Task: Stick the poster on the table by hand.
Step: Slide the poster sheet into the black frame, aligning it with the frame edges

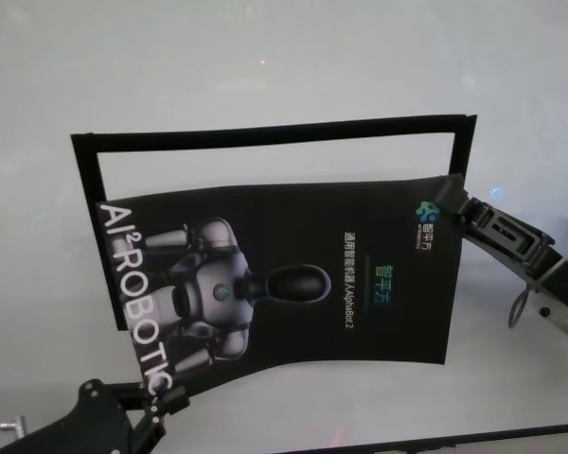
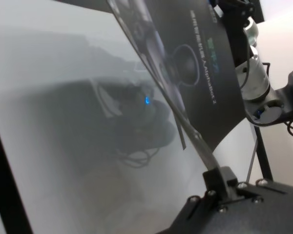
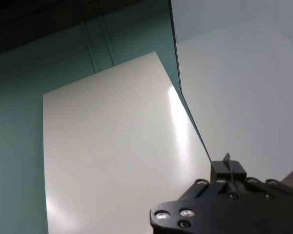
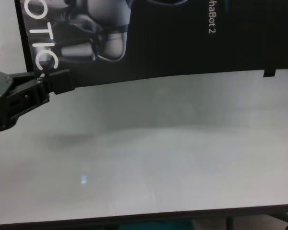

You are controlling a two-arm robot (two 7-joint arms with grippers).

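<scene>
The poster is a black glossy sheet with a grey-white robot image and white letters. It hangs curved in the air above the white table. My left gripper is shut on the poster's near left corner by the letters, which also shows in the chest view. My right gripper is shut on the poster's far right corner. The right wrist view shows the poster's white back with the gripper pinching its edge. The left wrist view shows the poster nearly edge-on.
A black rectangular outline lies on the table, partly hidden behind the poster. Bare white tabletop lies under the poster, up to the dark near edge. My right arm shows far off in the left wrist view.
</scene>
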